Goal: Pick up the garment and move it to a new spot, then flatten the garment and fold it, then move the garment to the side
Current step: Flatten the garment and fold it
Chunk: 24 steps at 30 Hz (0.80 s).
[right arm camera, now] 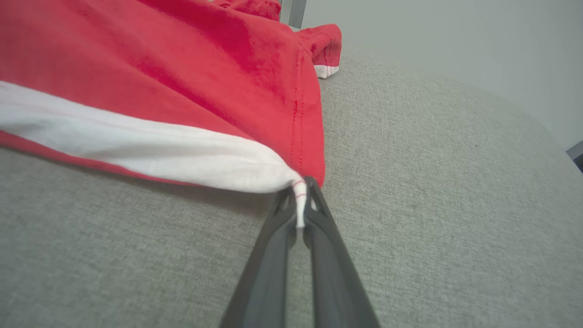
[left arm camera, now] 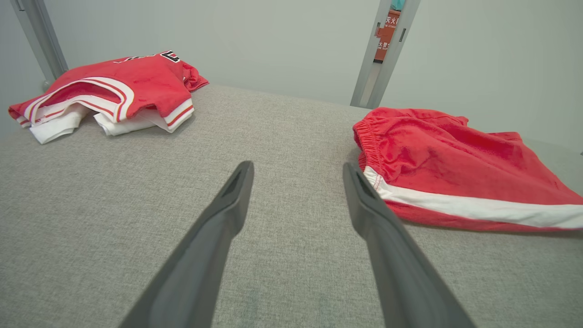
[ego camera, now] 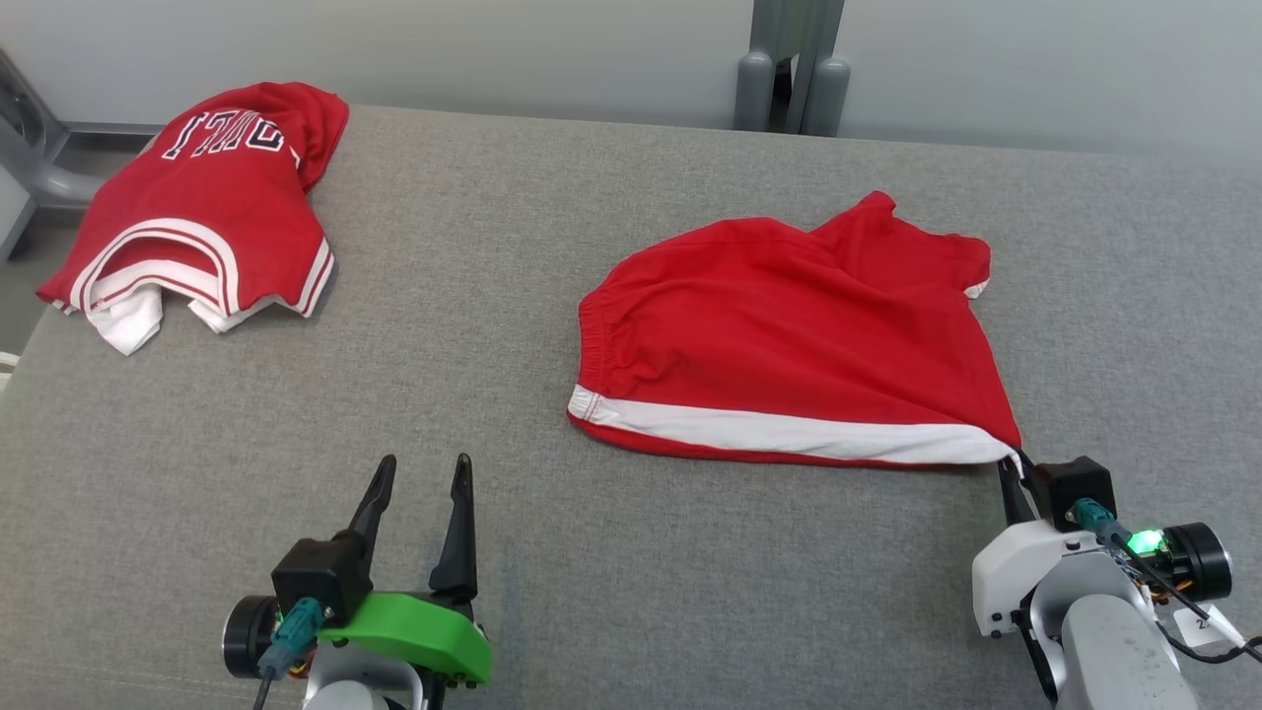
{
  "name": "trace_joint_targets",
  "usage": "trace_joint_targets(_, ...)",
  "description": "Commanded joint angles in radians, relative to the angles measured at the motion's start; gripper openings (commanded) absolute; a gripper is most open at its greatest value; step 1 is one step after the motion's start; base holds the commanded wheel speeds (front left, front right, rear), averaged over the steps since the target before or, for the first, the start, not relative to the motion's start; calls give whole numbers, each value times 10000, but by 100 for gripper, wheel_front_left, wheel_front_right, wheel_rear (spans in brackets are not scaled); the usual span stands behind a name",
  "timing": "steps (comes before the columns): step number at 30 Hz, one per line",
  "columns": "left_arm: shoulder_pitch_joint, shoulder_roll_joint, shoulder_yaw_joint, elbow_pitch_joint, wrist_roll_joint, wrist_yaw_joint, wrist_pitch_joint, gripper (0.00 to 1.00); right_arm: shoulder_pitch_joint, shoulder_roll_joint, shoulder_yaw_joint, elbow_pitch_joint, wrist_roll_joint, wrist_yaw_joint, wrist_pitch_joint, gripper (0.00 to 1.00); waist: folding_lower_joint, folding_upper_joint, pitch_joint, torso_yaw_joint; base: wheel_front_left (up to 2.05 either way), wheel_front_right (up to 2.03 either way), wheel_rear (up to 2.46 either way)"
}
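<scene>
A grey fabric worktop (ego camera: 631, 552) runs ahead of both pairs of jaws to a pale wall (ego camera: 493, 49), where a grey post (ego camera: 759, 89) stands. Red shorts (ego camera: 789, 335) lie spread ahead-left of the right jaws, which are clenched on their white-striped near corner. A folded red jersey (ego camera: 197, 217) lies far ahead-left of the left jaws, which stand released, the shorts ahead-right.

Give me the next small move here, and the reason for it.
Probably bring the left hand across to the near left corner of the red shorts and pinch it. The right hand is shut on the shorts' near right corner, while the left hand is open above bare table, apart from the cloth; two held corners should lift the garment more evenly.
</scene>
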Motion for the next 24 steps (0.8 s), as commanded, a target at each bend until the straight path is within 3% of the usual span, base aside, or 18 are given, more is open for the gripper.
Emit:
trace_joint_targets(1, 118, 20, 5, 25, 50, -44, 5, 100, 97, -22, -54, -45, -226, -13, -11, 4, 0, 0, -10, -14, 0, 0, 0)
trace_joint_targets(2, 117, 20, -6, 38, 48, -50, 5, 100, 134, -24, -79, -27, -282, -13, -15, 28, 0, 0, -13, -16, 0, 0, 0)
trace_joint_targets(3, 113, 20, -10, 57, 41, -58, 5, 100, 187, -28, -118, -3, -321, -13, -22, 81, 0, 0, -22, -18, 0, 0, 0)
trace_joint_targets(4, 112, 18, -10, 75, 40, -64, 5, 100, 221, -36, -158, -30, -331, -13, -31, 100, 0, 0, -36, -22, 0, 0, 0)
trace_joint_targets(12, 229, 19, 58, 20, 1, -47, 5, 100, 683, -32, -272, -514, 564, -13, -66, 100, 0, 0, -381, -250, 0, 0, 0)
trace_joint_targets(24, 223, 18, -173, -40, -272, 32, 5, 100, 1737, -27, 551, -3207, 2559, -14, -66, 100, 0, 0, -1145, -601, 0, 0, 0)
